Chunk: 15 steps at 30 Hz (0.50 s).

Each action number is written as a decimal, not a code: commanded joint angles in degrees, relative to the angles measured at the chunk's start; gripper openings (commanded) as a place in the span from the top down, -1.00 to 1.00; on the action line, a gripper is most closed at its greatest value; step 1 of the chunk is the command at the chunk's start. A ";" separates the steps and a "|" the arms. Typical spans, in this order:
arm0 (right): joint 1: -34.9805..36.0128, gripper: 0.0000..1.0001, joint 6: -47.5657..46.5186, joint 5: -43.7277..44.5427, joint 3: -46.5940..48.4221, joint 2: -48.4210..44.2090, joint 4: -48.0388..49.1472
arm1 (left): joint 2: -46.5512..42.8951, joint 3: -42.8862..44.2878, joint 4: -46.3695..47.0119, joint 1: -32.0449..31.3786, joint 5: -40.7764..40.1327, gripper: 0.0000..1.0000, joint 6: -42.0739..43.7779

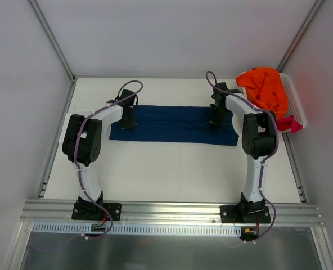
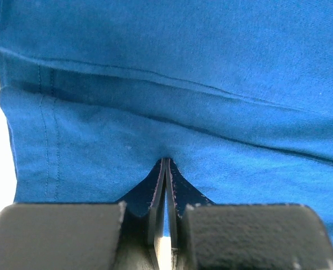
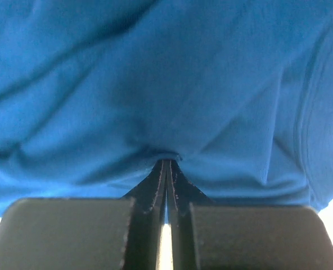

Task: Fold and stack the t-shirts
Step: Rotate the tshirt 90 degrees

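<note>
Navy t-shirt [image 1: 175, 125]: lies as a long flat band on the table [image 1: 172, 169], left of the basket [image 1: 295, 98] and clear of it.
Left claw [image 1: 128, 121]: clenched at the shirt end farthest from the basket. My wrist view shows the tips biting a small pucker of navy cloth.
Right claw [image 1: 214, 120]: clenched the same way on the end nearer the basket, with cloth gathered at the tips.
Poor view: both wrist cameras are filled with blue, so I cannot tell how many layers each pinch has caught.
Risk, shallow bite: only a little cloth sits between the tips. I judge a quick lift could pull it free on one side.
Risk, one layer only: if a claw holds just the top ply, the band would peel open instead of folding.
Risk, uneven travel: if one arm leads, the fold line would skew and the edges would not meet.
Risk, basket side: the orange t-shirt [image 1: 265, 90] heaps over the basket and the pink t-shirt [image 1: 288, 124] hangs at its near corner. A swing of the right arm that way could snag them.
</note>
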 commanded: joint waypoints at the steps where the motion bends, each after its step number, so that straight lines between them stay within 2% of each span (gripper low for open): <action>1: 0.15 0.99 0.96 1.46 5.39 3.42 -4.16 | -1.49 -4.87 -2.09 -0.23 2.25 1.00 -3.93; 9: -0.12 0.99 1.13 1.38 11.81 7.65 -6.27 | -10.46 -15.85 -1.30 -4.97 0.85 1.00 -9.91; 15: -0.64 0.99 -0.53 1.90 23.31 12.75 -12.06 | -17.75 -24.11 0.01 -10.94 -0.38 1.00 -15.96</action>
